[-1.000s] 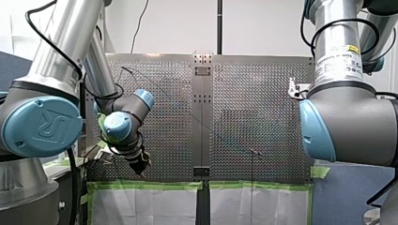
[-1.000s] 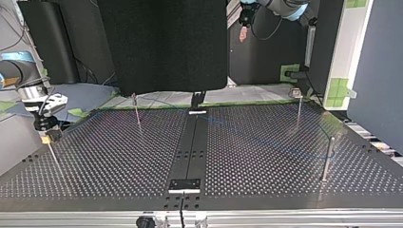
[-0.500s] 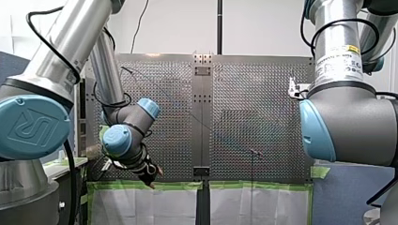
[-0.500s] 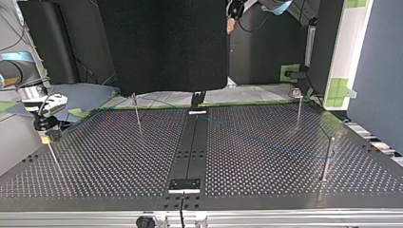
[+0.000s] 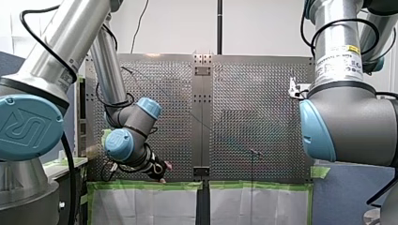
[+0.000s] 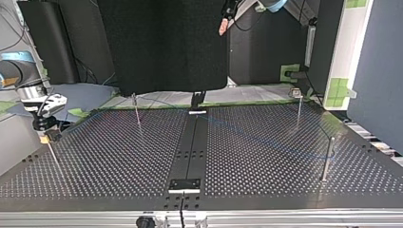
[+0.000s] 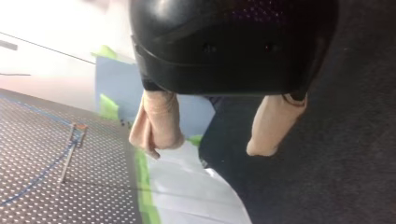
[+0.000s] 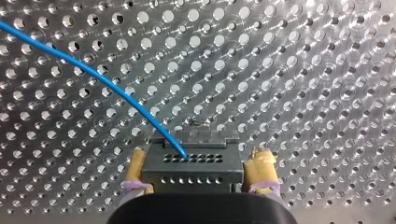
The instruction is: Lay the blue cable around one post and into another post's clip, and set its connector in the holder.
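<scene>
Connector [image 8: 194, 161]: a dark block, pinched between the yellow pads [image 8: 262, 169] of my right gripper [image 8: 196, 173], just above the perforated table [image 8: 303, 70].
Connector axis: the long side is laid across the gap from pad to pad. The face with rows of holes is turned ahead of the gripper.
Blue cable [image 8: 140, 112]: it is led out of that face and curves away from the connector. In the top view it [image 6: 266, 141] is traced across the table to a post [image 6: 327, 159] well apart from the connector.
My left gripper [image 7: 210, 140]: the beige pads [image 7: 156, 123] are spread with nothing between them. It is raised off the table's edge, well apart from the connector.
Nearer arm: my right arm, judged to be the one by which the connector is to be placed.
Holder: it cannot be made out with certainty near the connector.
</scene>
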You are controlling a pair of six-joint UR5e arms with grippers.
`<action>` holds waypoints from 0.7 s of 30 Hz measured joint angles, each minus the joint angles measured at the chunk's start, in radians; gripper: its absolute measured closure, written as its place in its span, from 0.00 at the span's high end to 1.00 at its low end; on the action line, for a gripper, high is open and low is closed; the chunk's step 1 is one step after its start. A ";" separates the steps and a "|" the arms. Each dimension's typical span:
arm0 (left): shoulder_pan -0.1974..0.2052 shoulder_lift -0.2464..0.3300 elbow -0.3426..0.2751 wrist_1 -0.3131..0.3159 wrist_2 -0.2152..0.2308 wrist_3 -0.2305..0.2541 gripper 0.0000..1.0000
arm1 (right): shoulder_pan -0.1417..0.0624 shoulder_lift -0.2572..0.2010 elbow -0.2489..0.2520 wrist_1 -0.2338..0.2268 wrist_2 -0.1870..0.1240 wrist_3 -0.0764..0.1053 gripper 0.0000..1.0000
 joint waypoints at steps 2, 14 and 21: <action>0.000 0.000 0.000 0.018 0.000 -0.001 1.00 | 0.001 0.000 0.000 -0.001 0.001 0.000 0.89; -0.002 0.000 0.000 0.125 0.002 -0.003 1.00 | 0.002 0.001 0.000 -0.001 0.003 0.000 0.89; -0.004 0.000 -0.001 0.180 0.002 -0.003 1.00 | 0.003 0.001 0.001 0.002 0.007 0.000 0.89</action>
